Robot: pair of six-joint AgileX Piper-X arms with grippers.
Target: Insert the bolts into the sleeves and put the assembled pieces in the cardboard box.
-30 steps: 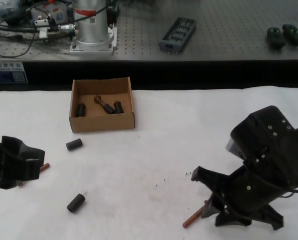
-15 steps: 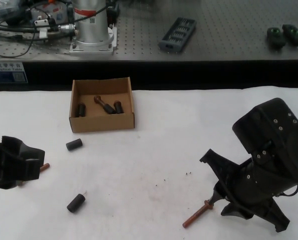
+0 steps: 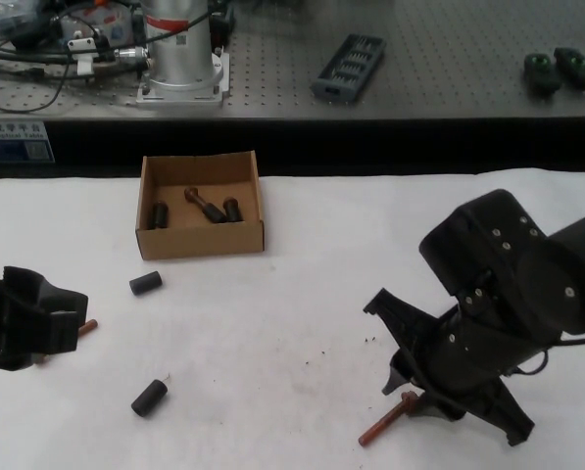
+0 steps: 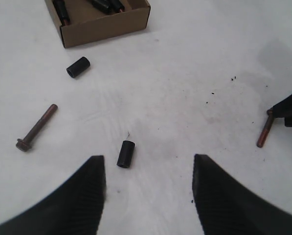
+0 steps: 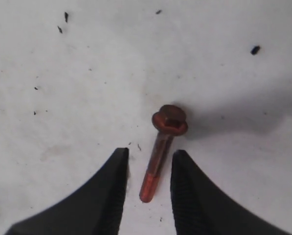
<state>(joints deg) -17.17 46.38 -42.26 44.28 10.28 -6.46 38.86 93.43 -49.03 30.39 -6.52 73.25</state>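
Note:
The cardboard box (image 3: 199,238) holds black sleeves and one bolt (image 3: 196,197) at the back left of the white cloth. Two loose black sleeves (image 3: 146,284) (image 3: 149,397) lie in front of it, and also show as sleeves (image 4: 78,67) (image 4: 126,153) in the left wrist view. A copper bolt (image 4: 36,127) lies beside my left gripper (image 4: 148,161), which is open to the left of the nearer sleeve. A second copper bolt (image 5: 164,147) (image 3: 385,421) lies flat on the cloth. My right gripper (image 5: 149,161) is open, its fingers on either side of the shank without touching it.
A dark metal bench runs along the back with a silver column (image 3: 179,49), cables, a black rack (image 3: 349,65) and two dark knobs (image 3: 559,70). Dark specks dot the cloth near the right arm (image 3: 498,304).
The right arm swung left and turned over the bolt near the front edge. That bolt stays on the cloth. The left arm has not moved.

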